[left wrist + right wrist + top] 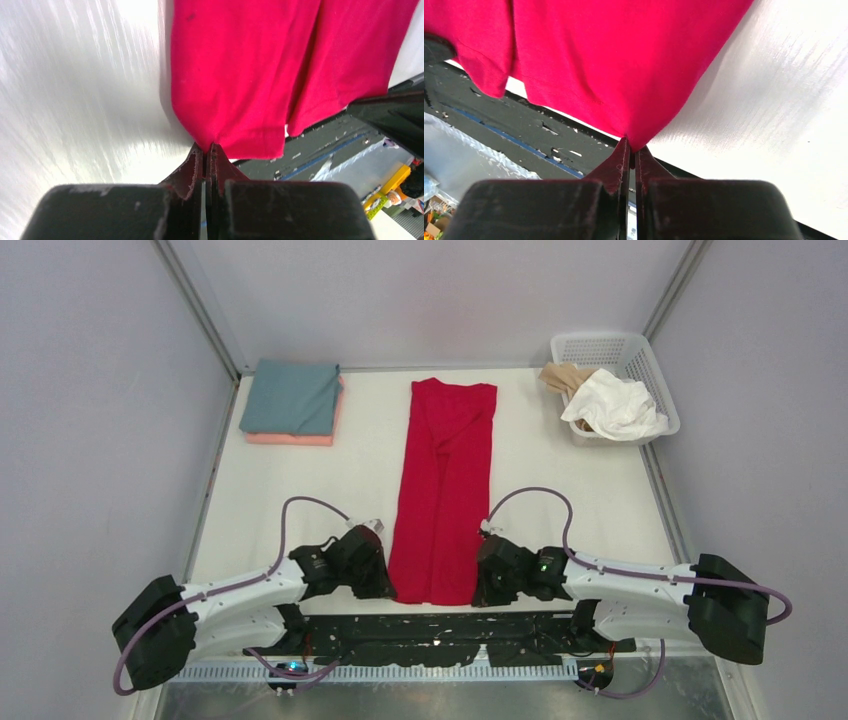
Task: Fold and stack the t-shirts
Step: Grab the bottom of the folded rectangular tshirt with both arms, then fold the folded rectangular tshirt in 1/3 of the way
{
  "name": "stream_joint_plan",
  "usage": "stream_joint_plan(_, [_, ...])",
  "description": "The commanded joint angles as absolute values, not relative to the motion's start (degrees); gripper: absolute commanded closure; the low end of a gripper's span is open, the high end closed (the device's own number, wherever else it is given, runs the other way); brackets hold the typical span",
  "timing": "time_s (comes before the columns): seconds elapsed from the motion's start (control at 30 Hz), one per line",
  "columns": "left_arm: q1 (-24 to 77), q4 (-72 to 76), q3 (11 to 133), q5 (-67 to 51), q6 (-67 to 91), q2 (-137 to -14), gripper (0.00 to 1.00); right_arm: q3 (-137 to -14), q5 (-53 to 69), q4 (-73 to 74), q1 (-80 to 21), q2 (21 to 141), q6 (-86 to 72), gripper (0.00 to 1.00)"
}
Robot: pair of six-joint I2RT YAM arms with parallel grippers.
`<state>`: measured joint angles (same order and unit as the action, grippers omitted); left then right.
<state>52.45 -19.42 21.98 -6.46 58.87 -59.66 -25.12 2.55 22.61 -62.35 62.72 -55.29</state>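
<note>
The bright red t-shirt lies folded into a long strip down the middle of the table. My left gripper is shut on its near left corner; the pinched red cloth shows in the left wrist view above the gripper. My right gripper is shut on the near right corner, seen in the right wrist view above the gripper. The grey-teal t-shirt lies folded on the folded salmon pink t-shirt at the back left. The white t-shirt and the beige t-shirt lie crumpled in the basket.
The white plastic lattice basket stands at the back right corner. A black taped strip runs along the table's near edge between the arm bases. Metal frame posts stand at both back corners.
</note>
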Motion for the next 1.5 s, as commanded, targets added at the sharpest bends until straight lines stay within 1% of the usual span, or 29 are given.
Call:
stream_joint_plan(0.0, [54.5,-25.2,23.6,-5.2,60.7,-52.5,1.0,-25.2,-0.9,23.3,-63.4,56.8,-56.4,0.94])
stream_joint_plan(0.1, [54.7,-27.4,27.6,-3.0,57.0,-49.2,1.0,-25.9,1.2,24.5,-63.6,52.4,-57.0,0.95])
stream_joint_plan(0.17, [54.5,-27.1,30.8,-2.2,54.0,-49.5,1.0,-26.9,1.8,24.6,-63.0,50.5,-56.6,0.95])
stream_joint_plan(0.27, [53.4,-29.4,38.1,-2.1,49.3,-55.7,1.0,-30.1,1.6,25.0,-60.9,51.0,-53.7,0.94])
stream_joint_plan(0.33, [49.9,-31.0,42.9,-2.5,47.0,-60.6,1.0,-32.7,1.9,25.8,-57.3,52.5,-50.6,0.94])
stream_joint_plan(0.43, [44.2,-29.9,48.0,-5.0,46.1,-66.5,1.0,-36.2,2.7,25.8,-49.3,56.4,-43.9,0.95])
stream_joint_plan(0.6, [38.3,-24.6,56.7,-4.7,45.3,-76.4,1.0,-45.4,1.0,23.5,-40.7,64.2,-37.2,0.94])
stream_joint_plan(0.77, [33.1,-24.8,67.6,-5.1,43.3,-87.9,1.0,-54.1,-2.9,23.3,-35.5,76.1,-32.7,0.95])
stream_joint_plan(0.87, [30.5,-26.9,74.0,-5.3,41.3,-94.8,1.0,-59.9,-2.8,21.7,-31.8,82.4,-31.0,0.95])
stream_joint_plan(0.97, [29.1,-29.7,80.2,-5.4,38.3,-100.4,1.0,-64.8,-2.0,21.2,-29.5,87.3,-28.6,0.95])
stream_joint_plan(1.13, [26.2,-28.6,84.9,-7.1,37.2,-105.5,1.0,-68.4,0.8,18.9,-25.4,94.8,-28.8,0.95])
stream_joint_plan(1.3, [26.0,-29.6,89.6,-11.7,36.0,-111.9,1.0,-71.2,2.6,18.4,-22.9,98.9,-28.7,0.95])
stream_joint_plan(1.47, [25.9,-32.2,94.5,-9.9,35.0,-116.8,1.0,-72.5,2.8,17.8,-21.6,102.9,-29.4,0.94])
